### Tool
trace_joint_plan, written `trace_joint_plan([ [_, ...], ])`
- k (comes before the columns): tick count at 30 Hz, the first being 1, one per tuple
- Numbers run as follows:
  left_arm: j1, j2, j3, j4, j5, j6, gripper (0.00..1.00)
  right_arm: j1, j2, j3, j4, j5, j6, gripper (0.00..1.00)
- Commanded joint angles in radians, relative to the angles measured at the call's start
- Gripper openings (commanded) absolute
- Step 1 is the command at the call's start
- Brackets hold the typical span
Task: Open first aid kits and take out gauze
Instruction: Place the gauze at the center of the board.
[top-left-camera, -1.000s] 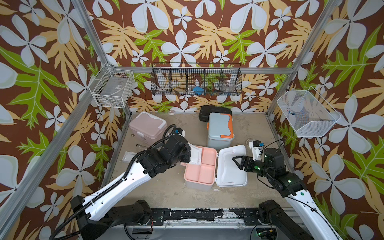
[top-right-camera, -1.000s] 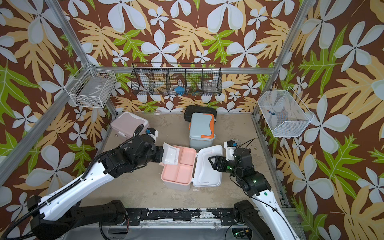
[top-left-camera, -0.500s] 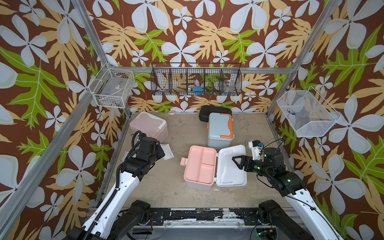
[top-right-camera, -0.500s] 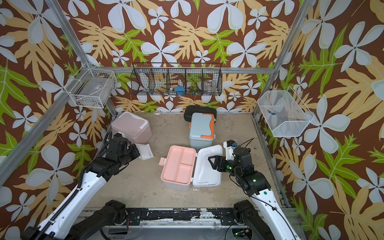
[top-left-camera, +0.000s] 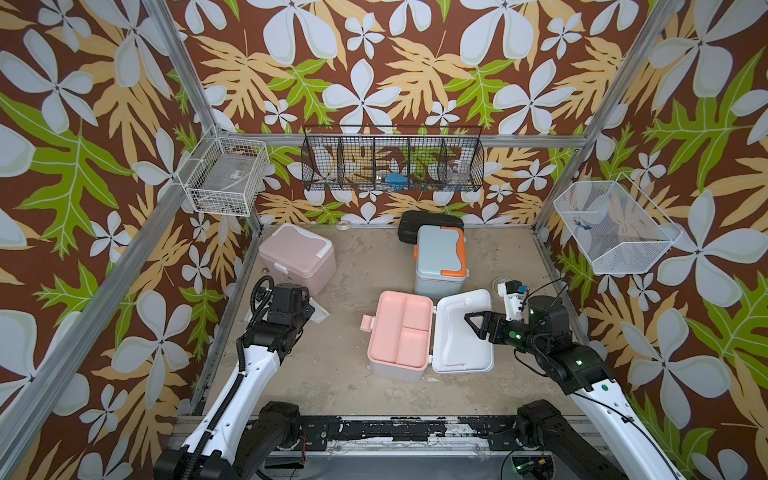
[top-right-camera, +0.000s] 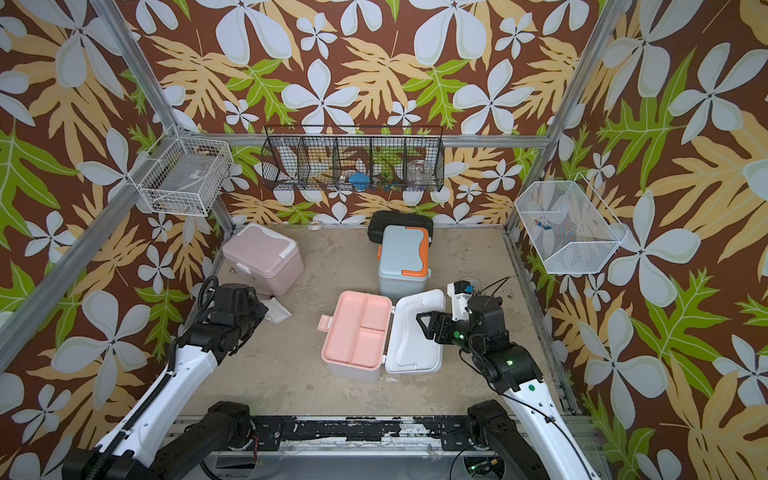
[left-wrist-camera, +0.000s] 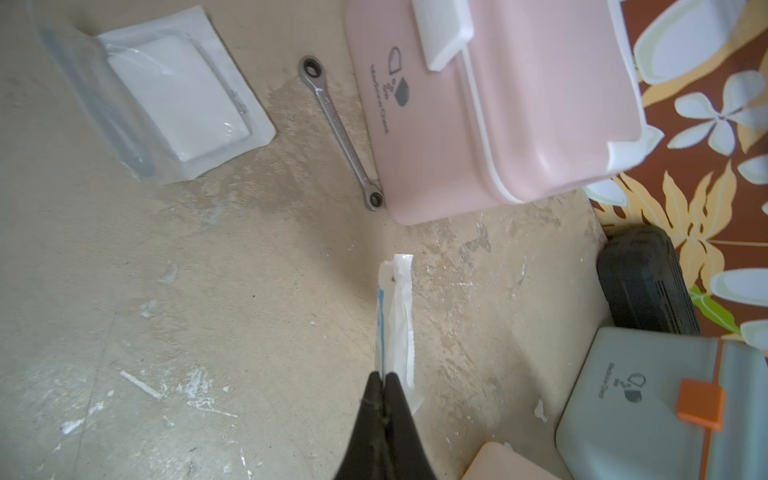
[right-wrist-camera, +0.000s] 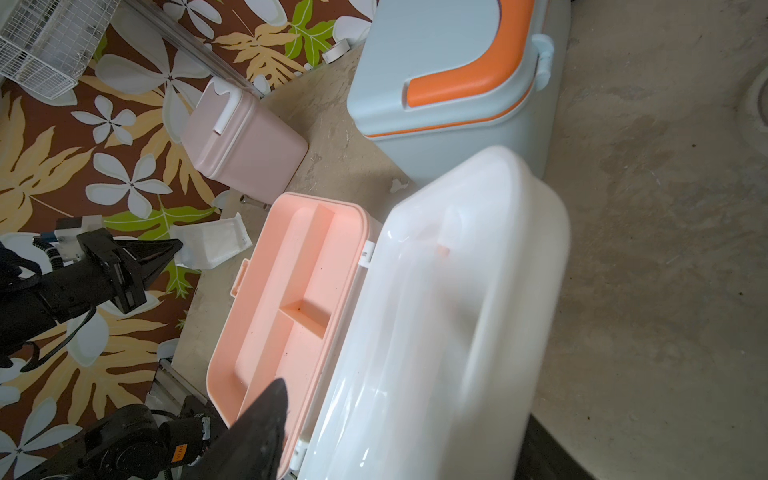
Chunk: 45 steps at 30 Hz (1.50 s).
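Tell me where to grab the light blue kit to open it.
Probably the orange latch tab on the light blue kit, on its wall facing the left arm. Come from that side: the tab stands proud of the wall, while the open white lid crowds the near side.

Black case (top-left-camera: 428, 218) (ribbed) half-hidden behind blue kit (top-left-camera: 436, 259)

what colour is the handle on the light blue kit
Orange handle, clearest in the right wrist view.
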Motion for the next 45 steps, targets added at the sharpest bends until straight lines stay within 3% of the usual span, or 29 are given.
trace_joint_plan([
  [1, 0.046, 0.016, -0.020, 0.023, -0.036, -0.075, 0.00, 0.001, -0.001, -0.004, 0.018, -0.018, -0.005, 0.73],
  [15, 0.162, 0.179, -0.153, 0.267, 0.009, -0.181, 0.00, 0.001, 0.003, -0.014, 0.025, -0.018, -0.004, 0.73],
  [29, 0.183, 0.307, -0.129, 0.304, -0.037, -0.179, 0.00, 0.001, 0.013, -0.028, 0.041, -0.024, -0.007, 0.74],
  [34, 0.184, 0.294, -0.135, 0.298, -0.087, -0.180, 0.00, 0.000, 0.016, -0.027, 0.042, -0.022, -0.007, 0.74],
  [35, 0.186, 0.294, -0.129, 0.293, -0.095, -0.171, 0.03, 0.000, 0.016, -0.026, 0.043, -0.022, -0.007, 0.73],
  [37, 0.188, 0.296, -0.115, 0.273, -0.117, -0.150, 0.28, 0.000, 0.015, -0.028, 0.042, -0.024, -0.008, 0.74],
  [40, 0.188, 0.281, -0.099, 0.247, -0.127, -0.119, 0.49, 0.001, 0.012, -0.031, 0.042, -0.024, -0.007, 0.73],
  [42, 0.188, 0.251, -0.099, 0.237, -0.122, -0.097, 0.58, 0.000, 0.011, -0.034, 0.044, -0.024, -0.005, 0.73],
  [45, 0.188, 0.193, -0.084, 0.225, -0.072, -0.002, 0.63, 0.001, 0.012, -0.034, 0.048, -0.024, -0.002, 0.73],
])
